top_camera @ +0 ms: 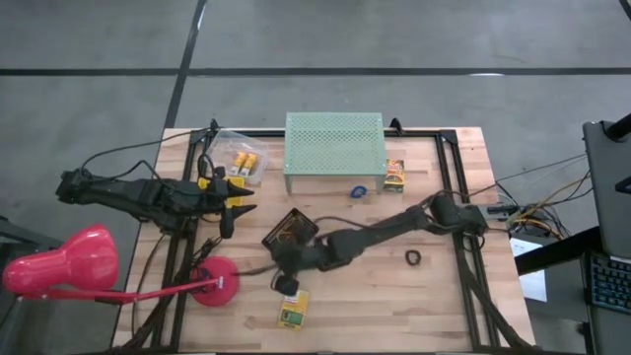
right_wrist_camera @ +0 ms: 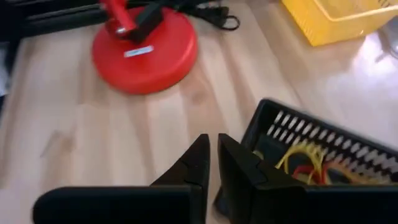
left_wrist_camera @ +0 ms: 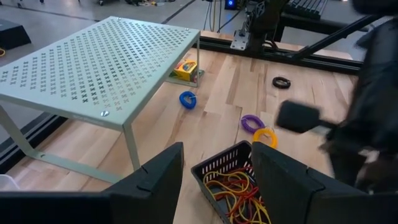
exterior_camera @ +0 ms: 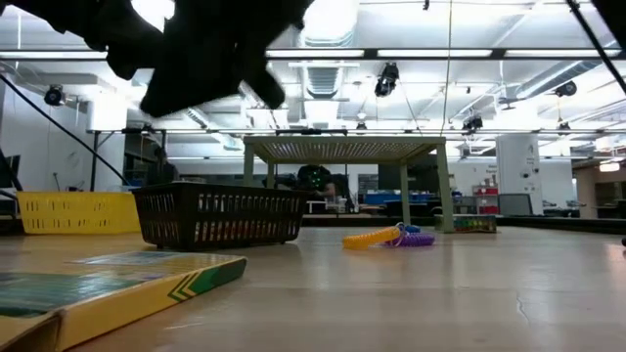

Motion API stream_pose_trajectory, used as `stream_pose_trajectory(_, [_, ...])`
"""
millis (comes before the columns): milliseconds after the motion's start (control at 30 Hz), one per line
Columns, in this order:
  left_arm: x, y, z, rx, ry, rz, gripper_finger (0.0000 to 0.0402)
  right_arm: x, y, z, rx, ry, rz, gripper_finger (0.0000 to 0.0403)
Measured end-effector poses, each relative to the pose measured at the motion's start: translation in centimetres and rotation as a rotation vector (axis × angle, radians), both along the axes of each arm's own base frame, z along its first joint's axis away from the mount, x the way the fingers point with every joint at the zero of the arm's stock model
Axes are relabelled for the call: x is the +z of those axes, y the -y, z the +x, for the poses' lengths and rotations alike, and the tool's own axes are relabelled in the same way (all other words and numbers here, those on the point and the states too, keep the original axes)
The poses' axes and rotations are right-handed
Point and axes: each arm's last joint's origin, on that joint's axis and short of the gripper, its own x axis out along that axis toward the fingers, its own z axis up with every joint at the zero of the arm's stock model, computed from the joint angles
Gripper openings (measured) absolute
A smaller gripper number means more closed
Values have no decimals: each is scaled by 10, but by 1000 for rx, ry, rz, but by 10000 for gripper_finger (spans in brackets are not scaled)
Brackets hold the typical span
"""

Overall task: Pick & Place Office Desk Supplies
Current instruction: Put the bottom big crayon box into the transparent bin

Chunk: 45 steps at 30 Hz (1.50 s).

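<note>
A black mesh basket (top_camera: pixel 293 227) (right_wrist_camera: pixel 323 149) holding red and yellow rubber bands (left_wrist_camera: pixel 239 190) stands mid-table. My right gripper (top_camera: pixel 279 260) (right_wrist_camera: pixel 212 146) hovers just beside its near-left corner, shut and empty, slanting down toward the red lamp base (right_wrist_camera: pixel 144 51). My left gripper (top_camera: pixel 243 208) (left_wrist_camera: pixel 217 149) waits open at the left, above the table and pointing toward the basket. A purple band (left_wrist_camera: pixel 252 122) and a yellow band (left_wrist_camera: pixel 265 136) lie flat beside the basket. A blue ring (top_camera: pixel 359 191), a black ring (top_camera: pixel 413 257) and two printed boxes (top_camera: pixel 394 176) (top_camera: pixel 293 311) rest on the table.
The mint-green perforated stand (top_camera: pixel 333 141) rises at the far middle. The pink lamp (top_camera: pixel 59 262) leans over the near left, its base (top_camera: pixel 217 286) on the table. A clear bin with yellow items (top_camera: pixel 242 161) and a yellow basket (right_wrist_camera: pixel 339 18) sit at the far left.
</note>
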Motion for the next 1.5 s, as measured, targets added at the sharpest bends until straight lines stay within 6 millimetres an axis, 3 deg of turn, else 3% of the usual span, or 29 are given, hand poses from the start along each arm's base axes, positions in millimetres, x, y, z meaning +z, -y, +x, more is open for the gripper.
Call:
stream_pose_trajectory(167, [0,0,0,0,-3,1,193,-11,8,4,11,-16,13,31])
stream_pose_trajectory(633, [-1,0,0,0,-9,1,193,-39,-3,-5,59,-106,94,31])
stream_pose_trajectory(800, [-1,0,0,6,-6,-14,193,-32,-12,-10,176,-105,32,31])
stream_pose_trajectory(1000, [3,0,1,3,35,-34,193,-25,-22,-13,330,-120,132,31])
stream_pose_trajectory(1300, [-2,10,0,-262,-27,-227,193,-35,-26,-21,440,-210,230,31])
stream_pose_trajectory(1500, [-2,10,0,-276,-29,-234,193,-60,-29,-21,480,-276,276,31])
